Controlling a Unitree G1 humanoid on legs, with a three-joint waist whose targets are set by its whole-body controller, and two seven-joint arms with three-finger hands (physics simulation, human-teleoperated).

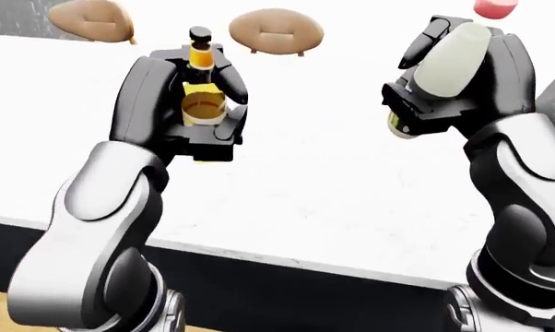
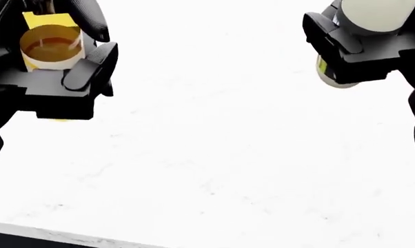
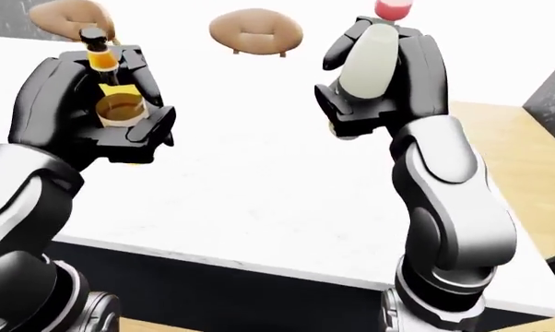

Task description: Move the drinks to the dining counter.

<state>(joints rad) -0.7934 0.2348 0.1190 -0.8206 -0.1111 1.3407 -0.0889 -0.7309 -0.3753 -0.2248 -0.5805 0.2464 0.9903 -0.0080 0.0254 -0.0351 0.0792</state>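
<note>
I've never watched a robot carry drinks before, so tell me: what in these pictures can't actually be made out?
- Label of the amber bottle: left-eye view, the left hand wraps it; too small to read.
- Pale bottle: right-eye view, the right hand covers its lower half and any label.
- Both bottles' tops: head view, cut off by the upper edge.
- Two wooden stools beyond the white counter: the counter hides their legs.
</note>
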